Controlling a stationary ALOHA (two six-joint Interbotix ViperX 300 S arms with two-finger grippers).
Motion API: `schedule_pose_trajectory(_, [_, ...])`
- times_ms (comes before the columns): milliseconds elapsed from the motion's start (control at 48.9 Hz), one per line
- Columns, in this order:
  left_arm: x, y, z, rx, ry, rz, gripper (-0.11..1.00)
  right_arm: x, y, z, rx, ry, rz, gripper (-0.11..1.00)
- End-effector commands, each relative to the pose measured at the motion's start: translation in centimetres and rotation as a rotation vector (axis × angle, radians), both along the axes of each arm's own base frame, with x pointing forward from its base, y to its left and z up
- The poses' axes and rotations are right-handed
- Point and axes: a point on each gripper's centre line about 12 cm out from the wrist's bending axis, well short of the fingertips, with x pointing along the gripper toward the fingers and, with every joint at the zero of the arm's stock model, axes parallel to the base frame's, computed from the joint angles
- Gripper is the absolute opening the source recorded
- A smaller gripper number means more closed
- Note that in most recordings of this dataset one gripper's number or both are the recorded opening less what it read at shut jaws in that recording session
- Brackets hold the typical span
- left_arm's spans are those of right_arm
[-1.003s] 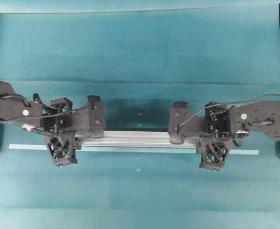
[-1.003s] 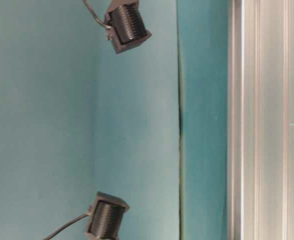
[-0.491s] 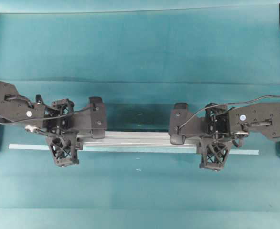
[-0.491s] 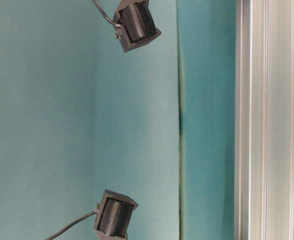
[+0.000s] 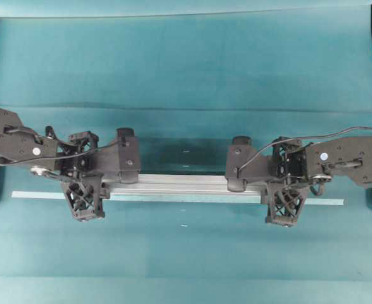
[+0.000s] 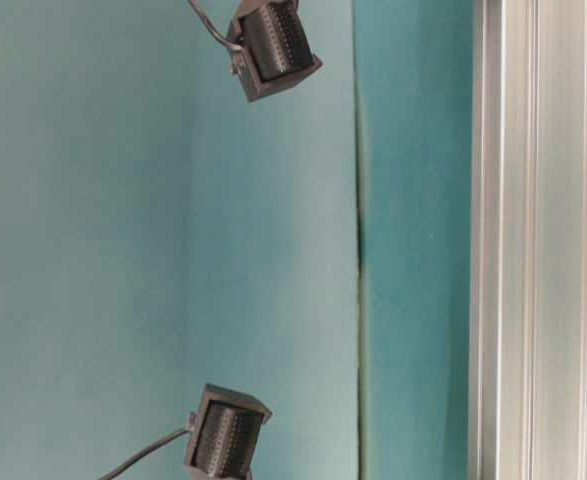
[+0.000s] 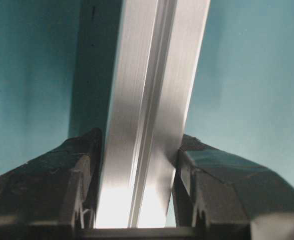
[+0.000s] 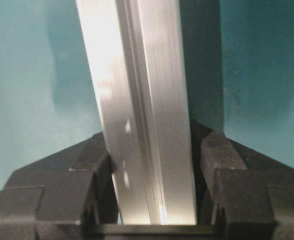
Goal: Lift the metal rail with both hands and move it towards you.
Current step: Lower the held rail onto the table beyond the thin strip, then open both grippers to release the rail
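Rail (image 5: 182, 185) lies level across the middle of the table (image 5: 186, 63), running left-right, with each end in one gripper. Left gripper (image 5: 83, 190) has its jaws closed part-way onto the rail near the left end; the left wrist view shows both fingers (image 7: 51, 190) pressed against the rail's two side faces. Right gripper (image 5: 286, 193) is the same near the right end, fingers (image 8: 61, 185) hard against both sides, nothing else in either. A thin pale tape strip (image 5: 40, 195) on the table runs parallel, partly under the rail, sticking out past both ends. Table-level view is too close to show whether the rail is off the cloth; the shadow beside it in both wrist views suggests it is slightly raised, not certain. Judged step: holding the rail in place with both arms before release. To do it well: keep both arms still so the rail stays parallel to the tape and doesn't yaw in the jaws. Keep both ends at equal height; a tilt would load one grip and let the smooth aluminium slide. Hold clamp force constant, no regrasp before release. Release both ends together.
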Motion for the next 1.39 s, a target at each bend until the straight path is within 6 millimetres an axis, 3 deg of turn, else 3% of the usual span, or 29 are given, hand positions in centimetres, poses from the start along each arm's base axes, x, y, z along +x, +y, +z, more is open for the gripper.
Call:
schedule_pose_trajectory(0, [0.7,0.5,0.6,-0.014,-0.052,0.043,0.31,0.6,-0.3,0.3,0.007,-0.041,-0.033,0.37])
schedule_pose_trajectory(450, [0.5,0.5,0.6,-0.015,-0.049,0.046,0.31,0.5,-0.3,0.1,0.009,-0.049,-0.032,0.40])
schedule_pose_trajectory(614, [0.2,0.4,0.7,-0.015,-0.042,0.041,0.32,0.5,-0.3,0.1,0.012,-0.045,-0.041,0.84])
schedule_pose_trajectory(696, [-0.1,0.4,0.7,-0.013,-0.042,0.039,0.53,0.5,-0.1,0.1,0.013,-0.048,-0.034,0.97])
schedule_pose_trajectory(798, [-0.3,0.4,0.8,-0.008,-0.045,0.025,0.83,0.5,0.1,0.1,0.017,-0.047,-0.032,0.97])
schedule_pose_trajectory(880, [-0.5,0.4,0.9,-0.004,-0.043,0.013,0.96,0.5,0.5,0.1,0.023,-0.048,-0.027,0.97])
schedule_pose_trajectory(1044, [-0.5,0.4,1.1,0.001,-0.035,0.004,0.91,0.5,0.9,0.1,0.038,-0.047,-0.039,0.95])
schedule_pose_trajectory(1371, [-0.9,0.6,2.1,0.003,-0.064,0.009,0.92,1.4,1.6,0.4,0.086,-0.069,-0.080,0.95])
